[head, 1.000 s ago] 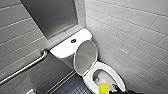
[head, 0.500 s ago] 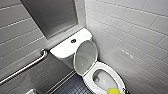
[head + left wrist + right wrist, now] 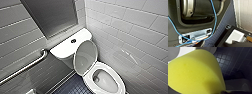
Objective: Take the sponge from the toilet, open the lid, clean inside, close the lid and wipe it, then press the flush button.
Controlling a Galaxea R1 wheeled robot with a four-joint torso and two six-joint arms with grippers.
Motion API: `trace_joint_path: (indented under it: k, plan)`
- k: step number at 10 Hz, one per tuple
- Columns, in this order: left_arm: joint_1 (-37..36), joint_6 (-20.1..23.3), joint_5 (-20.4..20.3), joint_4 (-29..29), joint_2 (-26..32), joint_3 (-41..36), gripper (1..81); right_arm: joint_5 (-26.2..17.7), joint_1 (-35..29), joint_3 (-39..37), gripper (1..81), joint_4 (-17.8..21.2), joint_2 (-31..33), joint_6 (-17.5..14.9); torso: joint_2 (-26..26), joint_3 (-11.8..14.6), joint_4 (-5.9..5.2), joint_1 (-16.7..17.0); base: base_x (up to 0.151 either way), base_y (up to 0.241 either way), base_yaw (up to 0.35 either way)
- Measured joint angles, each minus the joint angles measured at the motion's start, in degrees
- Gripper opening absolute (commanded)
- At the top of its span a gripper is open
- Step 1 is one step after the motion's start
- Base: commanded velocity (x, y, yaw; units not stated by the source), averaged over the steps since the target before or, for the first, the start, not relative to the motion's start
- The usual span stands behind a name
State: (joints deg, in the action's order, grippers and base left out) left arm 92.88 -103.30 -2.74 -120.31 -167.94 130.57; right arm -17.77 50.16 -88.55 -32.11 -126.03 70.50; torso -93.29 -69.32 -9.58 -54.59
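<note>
The white toilet stands in the corner with its lid (image 3: 85,58) raised and leaning back against the tank. The bowl (image 3: 105,81) lies open below the lid, ringed by the white seat (image 3: 119,79). A small dark flush button (image 3: 73,40) sits in the middle of the flat tank top (image 3: 62,50). In the right wrist view the bright yellow sponge (image 3: 194,72) looms large and close, held in my shut right gripper above dark floor tiles. My left gripper hangs open with nothing in it, beside the robot's own base (image 3: 198,18).
A steel grab bar (image 3: 25,67) runs along the left tiled wall. A grey metal panel (image 3: 52,15) hangs above the tank. The white tiled wall (image 3: 130,37) stands close on the toilet's right. Dark blue floor tiles (image 3: 72,87) lie left of the bowl. A blue cable (image 3: 214,23) loops over the base.
The sponge, earlier at the head view's lower edge by the front of the seat, has dropped out of that picture. The toilet and raised lid stand unchanged.
</note>
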Motion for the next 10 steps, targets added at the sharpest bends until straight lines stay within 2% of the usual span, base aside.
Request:
trace_joint_path:
  k: [2,4,5,7,10]
  plan:
    - [-1.6,0.0,-3.3,0.0,1.8,0.0,81.1,-1.8,5.5,-1.7,1.0,-1.6,-1.2,-0.9,0.0,0.0,0.00,0.0,0.000,0.000,0.000]
    - [-1.7,0.0,-3.8,0.0,3.2,0.0,81.1,0.6,10.2,-4.3,1.0,-3.5,-3.0,-2.6,0.0,0.0,0.00,0.0,0.000,0.000,0.000]
    - [-1.6,0.0,-4.2,0.0,4.6,-0.3,81.1,4.1,12.5,-6.7,1.0,-3.9,-3.5,-3.6,0.0,0.0,0.00,0.0,0.000,0.000,0.000]
    - [-2.4,0.0,-4.4,0.7,8.0,-1.3,81.1,14.2,18.2,-11.3,1.0,-4.5,-3.7,-5.0,0.0,0.0,0.00,0.0,0.000,0.000,0.000]
    - [-5.9,0.0,-4.6,4.6,12.0,-6.8,81.1,27.5,24.9,-15.4,1.0,-6.4,-5.0,-6.0,0.0,0.0,0.00,0.0,0.000,0.000,0.000]
